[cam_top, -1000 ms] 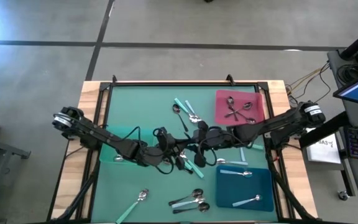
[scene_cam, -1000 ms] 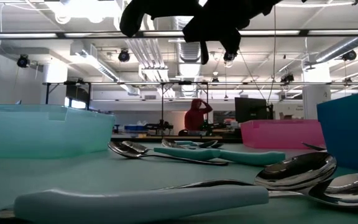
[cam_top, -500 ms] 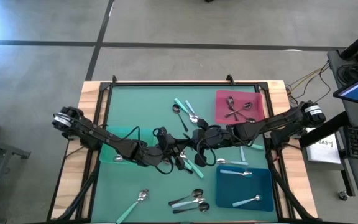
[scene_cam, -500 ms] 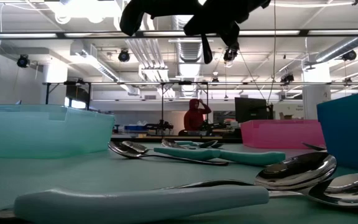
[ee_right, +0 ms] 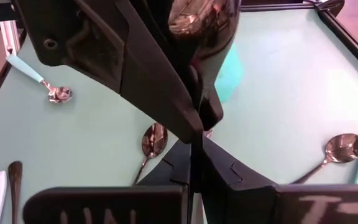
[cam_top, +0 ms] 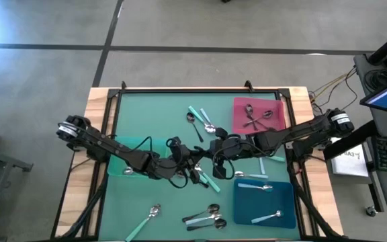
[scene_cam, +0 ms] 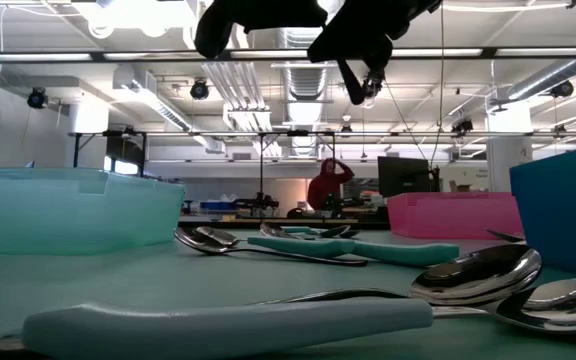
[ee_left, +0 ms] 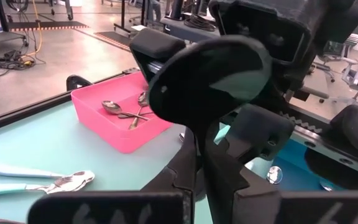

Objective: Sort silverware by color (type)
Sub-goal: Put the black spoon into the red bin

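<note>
Both arms meet over the table's middle. My left gripper [cam_top: 192, 163] [ee_left: 197, 180] and my right gripper [cam_top: 211, 152] [ee_right: 193, 165] face each other, each shut on one dark all-metal spoon [ee_left: 210, 81] [ee_right: 204, 22]. The spoon stands between them with its bowl away from both pairs of fingers, high above the table in the low view [scene_cam: 353, 80]. Other spoons lie flat on the green table: teal- and blue-handled ones [cam_top: 200, 121] at the far middle and several [cam_top: 210, 216] near the front edge. My left gripper pinches the spoon's handle [ee_left: 197, 155] between its two fingers; the handle runs straight out from them to the bowl. The spoon is lifted clear. My right gripper also pinches the handle [ee_right: 195, 134] between its shut fingers, coming from the opposite side. The bowl stands beyond its fingertips, close against the left gripper's body.
A pink tray [cam_top: 274, 124] at the far right holds dark spoons. A dark blue tray [cam_top: 284, 202] at the near right holds pale-blue-handled spoons. A pale teal tray [cam_top: 123, 144] sits at the left under the left arm. A person shows far off in the room [scene_cam: 326, 185].
In the low view the dark part hanging below the joined grippers has swung from upright to slanting. In the high view both arms stay over the table's middle.
</note>
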Robot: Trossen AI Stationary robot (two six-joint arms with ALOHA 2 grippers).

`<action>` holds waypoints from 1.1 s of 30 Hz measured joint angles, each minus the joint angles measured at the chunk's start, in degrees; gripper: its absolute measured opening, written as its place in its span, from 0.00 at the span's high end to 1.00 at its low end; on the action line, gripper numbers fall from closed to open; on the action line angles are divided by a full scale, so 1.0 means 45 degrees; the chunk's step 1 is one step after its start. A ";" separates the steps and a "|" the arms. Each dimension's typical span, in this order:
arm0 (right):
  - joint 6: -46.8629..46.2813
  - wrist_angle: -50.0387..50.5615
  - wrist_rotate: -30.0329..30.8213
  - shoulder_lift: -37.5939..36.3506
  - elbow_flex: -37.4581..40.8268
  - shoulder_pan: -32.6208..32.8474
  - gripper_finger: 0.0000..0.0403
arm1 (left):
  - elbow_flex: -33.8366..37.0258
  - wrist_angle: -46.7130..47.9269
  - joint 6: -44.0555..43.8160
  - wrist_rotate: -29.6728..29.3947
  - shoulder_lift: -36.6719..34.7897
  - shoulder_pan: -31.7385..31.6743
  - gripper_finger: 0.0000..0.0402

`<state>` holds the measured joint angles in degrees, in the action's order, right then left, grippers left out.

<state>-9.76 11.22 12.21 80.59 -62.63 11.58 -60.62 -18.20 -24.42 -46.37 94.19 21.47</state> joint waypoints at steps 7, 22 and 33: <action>0.0029 0.0257 0.0248 -0.0422 0.0027 0.0005 0.98 | -0.0024 -0.0049 0.0021 -0.0103 -0.0005 0.0000 1.00; -0.1392 0.1254 -0.1044 -0.0498 0.0053 -0.0409 0.98 | -0.0170 0.0065 0.0505 -0.0215 -0.0015 0.0018 0.99; -0.0724 0.4100 0.1747 -0.1481 0.0049 -0.1551 0.98 | -0.0170 0.0058 0.0799 -0.0143 -0.0208 0.0227 1.00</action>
<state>-13.02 29.67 20.07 73.92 -62.41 4.60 -61.39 -17.93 -20.83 -47.01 93.25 22.50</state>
